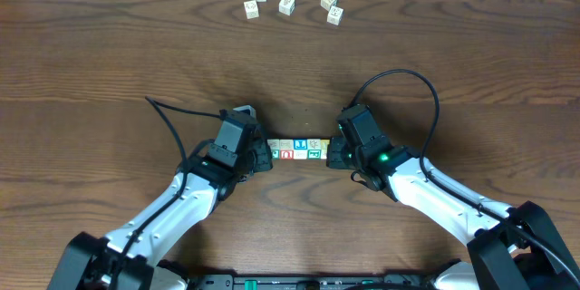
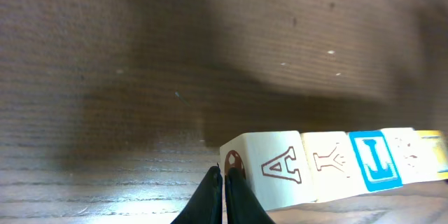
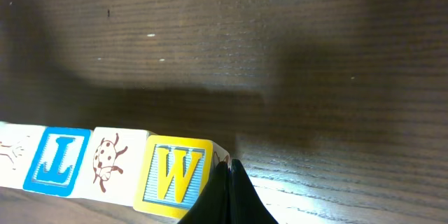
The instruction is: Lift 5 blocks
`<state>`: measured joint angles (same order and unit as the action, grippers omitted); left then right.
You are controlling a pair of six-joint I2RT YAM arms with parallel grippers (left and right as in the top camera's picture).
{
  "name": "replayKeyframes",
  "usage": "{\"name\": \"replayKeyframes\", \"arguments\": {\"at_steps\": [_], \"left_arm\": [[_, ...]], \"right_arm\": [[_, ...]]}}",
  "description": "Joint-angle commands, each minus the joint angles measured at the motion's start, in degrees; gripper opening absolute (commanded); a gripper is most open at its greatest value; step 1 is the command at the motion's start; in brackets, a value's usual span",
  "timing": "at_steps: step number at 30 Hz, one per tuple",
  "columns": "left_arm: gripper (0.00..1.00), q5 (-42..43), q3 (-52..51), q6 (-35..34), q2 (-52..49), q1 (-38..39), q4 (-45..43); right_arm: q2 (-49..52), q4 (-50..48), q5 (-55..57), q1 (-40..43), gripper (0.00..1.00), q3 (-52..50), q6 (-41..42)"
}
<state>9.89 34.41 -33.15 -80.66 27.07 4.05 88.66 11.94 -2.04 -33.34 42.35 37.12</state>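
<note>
Pressing both ends of the blocks row at frame centre, left gripper and right gripper are clenched shut; open worktop surrounds them, loose cubes near the top edge.

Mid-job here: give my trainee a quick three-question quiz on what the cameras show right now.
1. True or false: the left gripper and right gripper are both shut, one at each end of the block row.
2. Which block is nearest the right gripper? A) yellow W block B) blue J block C) ladybug block
3. How many loose cubes lie near the table's far edge?
Key: 1 true; 2 A; 3 five.
</note>
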Motion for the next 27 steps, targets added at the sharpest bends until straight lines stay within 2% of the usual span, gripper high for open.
{"name": "replayKeyframes", "arguments": {"at_steps": [1, 27], "left_arm": [[0.07, 19.04, 1.42, -1.49, -1.27, 6.14, -3.89], [0.07, 19.04, 1.42, -1.46, -2.08, 6.14, -3.91]], "right_arm": [[-0.9, -4.24, -24.17, -6.1, 0.01, 2.54, 1.42], [-0.87, -2.78, -23.26, -6.14, 0.01, 2.54, 1.42]]}}
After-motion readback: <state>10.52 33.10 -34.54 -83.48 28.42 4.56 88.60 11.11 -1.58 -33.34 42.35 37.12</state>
